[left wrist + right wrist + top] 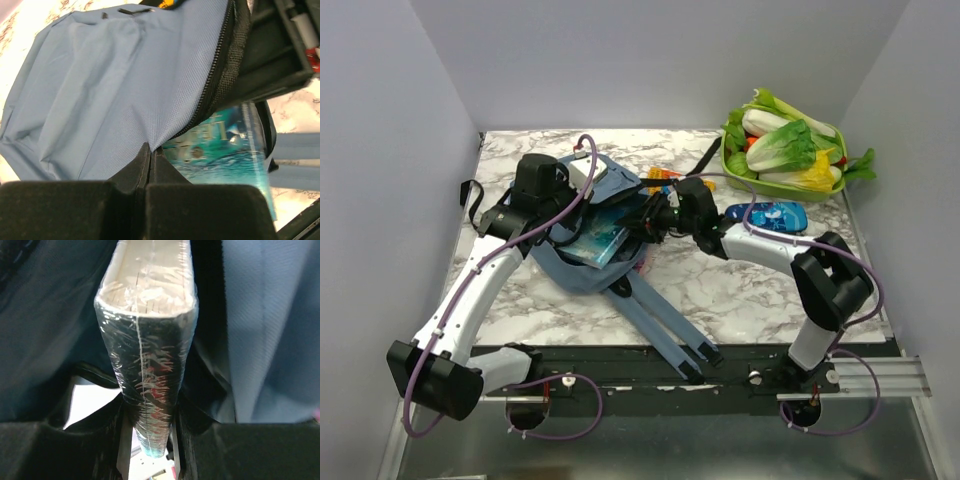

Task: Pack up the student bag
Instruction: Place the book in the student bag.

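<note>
Blue student bag (576, 274) — unzipped, mid-table

Student bag (572, 274) on worktop (750, 290), left of centre. Book (597, 244) half inside bag's opening. Right pincer (149, 430) on book at bag's right; left pincer (151, 151) on bag's fabric. Shoulder straps (665, 330) in front of bag. Case (767, 215) right of bag; vegetable tray (735, 170) behind, further right.
</note>
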Controlling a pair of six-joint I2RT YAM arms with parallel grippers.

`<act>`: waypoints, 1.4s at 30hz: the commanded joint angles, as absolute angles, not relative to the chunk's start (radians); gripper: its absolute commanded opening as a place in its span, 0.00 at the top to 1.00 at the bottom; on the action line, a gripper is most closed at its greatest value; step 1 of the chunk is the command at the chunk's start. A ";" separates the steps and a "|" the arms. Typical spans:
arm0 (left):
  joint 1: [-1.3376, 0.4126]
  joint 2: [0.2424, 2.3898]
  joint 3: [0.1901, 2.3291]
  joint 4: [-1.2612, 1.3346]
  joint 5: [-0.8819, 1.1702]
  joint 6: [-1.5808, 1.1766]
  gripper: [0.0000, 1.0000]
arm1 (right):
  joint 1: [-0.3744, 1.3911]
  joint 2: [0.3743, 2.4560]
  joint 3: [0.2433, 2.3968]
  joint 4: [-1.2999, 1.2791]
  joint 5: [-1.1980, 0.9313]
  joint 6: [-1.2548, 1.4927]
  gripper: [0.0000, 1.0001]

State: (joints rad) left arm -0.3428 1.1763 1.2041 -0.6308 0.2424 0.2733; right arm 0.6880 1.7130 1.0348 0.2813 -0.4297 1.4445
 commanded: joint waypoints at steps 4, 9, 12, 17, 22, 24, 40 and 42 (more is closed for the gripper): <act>-0.356 1.151 1.276 -0.644 0.374 0.271 1.00 | 0.727 1.827 1.313 0.424 -0.427 1.493 0.99; -0.354 1.137 1.292 -0.681 0.385 0.284 1.00 | 0.787 1.974 1.567 0.319 -0.342 1.398 0.99; -0.354 1.121 1.281 -0.698 0.367 0.311 1.00 | 0.821 2.092 1.693 0.201 -0.372 1.329 0.73; -0.348 1.086 1.194 -0.670 0.293 0.345 1.00 | 0.828 2.116 1.809 0.029 -0.443 1.157 0.33; -0.287 1.092 1.115 -0.632 0.193 0.362 1.00 | 0.828 1.901 1.600 -0.041 -0.373 0.958 0.15; -0.236 1.095 1.074 -0.620 0.196 0.379 1.00 | 0.824 1.777 1.448 -0.043 -0.310 0.898 0.13; -0.160 1.062 1.117 -0.776 0.374 0.496 1.00 | 0.519 1.555 0.989 0.061 -0.078 0.822 0.26; -0.160 1.058 1.141 -0.796 0.377 0.494 1.00 | 0.514 1.607 1.020 0.063 -0.063 0.815 0.28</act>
State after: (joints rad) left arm -0.1692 1.0878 1.0733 -0.7364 0.3313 0.4744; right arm 0.5144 1.5330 0.9882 0.0288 -0.1104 0.8520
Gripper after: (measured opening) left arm 0.010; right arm 0.735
